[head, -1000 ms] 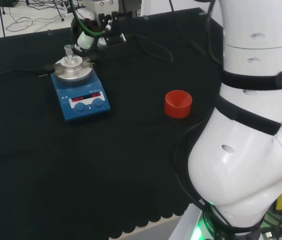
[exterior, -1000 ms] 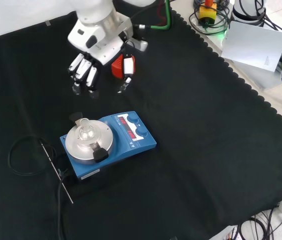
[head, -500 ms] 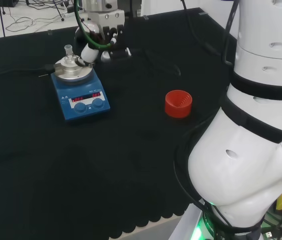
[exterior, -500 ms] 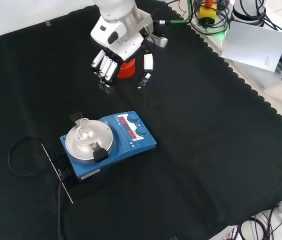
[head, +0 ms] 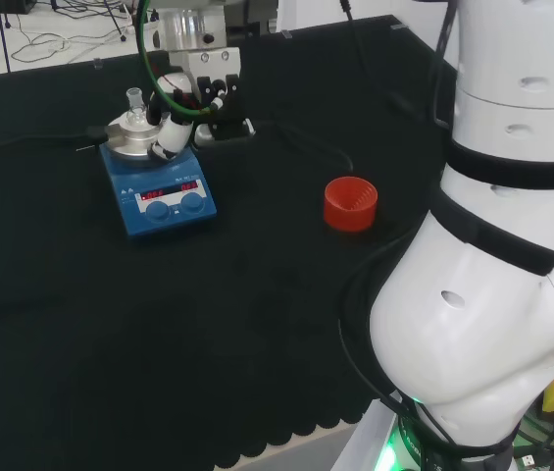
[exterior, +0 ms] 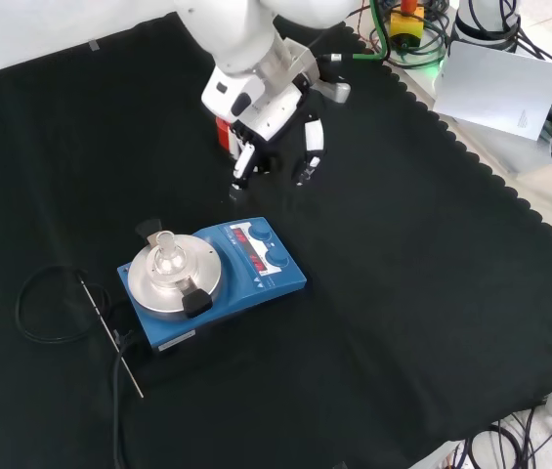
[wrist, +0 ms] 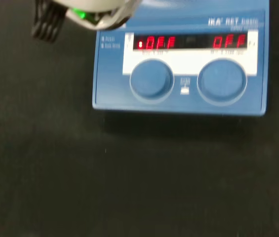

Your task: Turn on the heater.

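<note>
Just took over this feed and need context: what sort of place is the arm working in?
Most likely a chemistry lab bench set up for robot trials: a blue heater with a small glass flask on its round plate, a red ribbed flask stand, and black cloth covering the bench.

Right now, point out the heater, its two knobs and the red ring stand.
heater (exterior: 290, 277): front view, bare blue top.
knobs (wrist: 151, 80): wrist view, faces of the two.
red ring stand (head: 350, 203): head view, ribbed wall.
</note>
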### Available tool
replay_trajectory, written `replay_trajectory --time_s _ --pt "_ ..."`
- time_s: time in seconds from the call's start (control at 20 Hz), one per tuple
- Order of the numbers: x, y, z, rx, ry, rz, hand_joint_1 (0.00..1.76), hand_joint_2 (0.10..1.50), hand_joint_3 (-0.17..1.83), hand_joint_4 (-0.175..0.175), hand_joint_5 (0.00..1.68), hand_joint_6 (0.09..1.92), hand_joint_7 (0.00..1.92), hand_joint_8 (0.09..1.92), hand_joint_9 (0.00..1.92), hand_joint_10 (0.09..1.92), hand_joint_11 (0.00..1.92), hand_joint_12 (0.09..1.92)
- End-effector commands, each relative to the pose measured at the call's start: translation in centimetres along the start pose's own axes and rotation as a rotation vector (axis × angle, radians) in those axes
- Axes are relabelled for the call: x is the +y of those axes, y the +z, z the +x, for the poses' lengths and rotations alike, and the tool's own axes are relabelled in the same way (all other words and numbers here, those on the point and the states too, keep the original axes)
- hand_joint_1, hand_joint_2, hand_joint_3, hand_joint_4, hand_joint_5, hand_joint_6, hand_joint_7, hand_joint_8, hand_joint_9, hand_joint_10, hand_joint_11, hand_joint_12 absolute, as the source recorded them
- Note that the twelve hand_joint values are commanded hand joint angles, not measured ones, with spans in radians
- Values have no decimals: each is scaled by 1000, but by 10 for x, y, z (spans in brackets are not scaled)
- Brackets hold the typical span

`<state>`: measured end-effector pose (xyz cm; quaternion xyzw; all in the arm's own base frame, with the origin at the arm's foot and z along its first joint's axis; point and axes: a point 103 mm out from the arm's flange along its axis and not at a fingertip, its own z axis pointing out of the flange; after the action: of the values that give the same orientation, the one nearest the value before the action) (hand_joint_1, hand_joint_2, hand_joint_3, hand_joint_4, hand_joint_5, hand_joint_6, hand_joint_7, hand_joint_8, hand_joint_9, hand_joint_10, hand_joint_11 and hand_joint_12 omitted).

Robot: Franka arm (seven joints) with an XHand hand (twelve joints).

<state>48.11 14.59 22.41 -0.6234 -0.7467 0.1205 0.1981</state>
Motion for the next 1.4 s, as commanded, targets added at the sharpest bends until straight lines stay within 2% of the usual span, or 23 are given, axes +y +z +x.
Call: replay_trajectory --time_s 0.05,0.2,0.35,0.55,0.85,1.4 --pt "1 18 9 2 9 129 921 788 614 -99 436 369 1438 1310 1589 1319 1446 1010" --pt "2 23 11 -12 8 161 1060 834 630 -108 435 505 1505 1410 1624 1457 1523 1076" --pt "2 28 13 -21 9 193 1247 826 708 -104 398 598 1530 1470 1628 1517 1381 1167" --pt "2 35 17 -1 1 236 1384 772 863 -94 327 645 1556 1516 1639 1562 1262 1306" --pt "4 53 24 3 -7 291 1417 723 979 -83 251 623 1582 1526 1657 1578 1254 1357" --pt "16 70 21 4 -8 341 1422 703 1020 -75 236 514 1587 1528 1660 1579 1252 1367"
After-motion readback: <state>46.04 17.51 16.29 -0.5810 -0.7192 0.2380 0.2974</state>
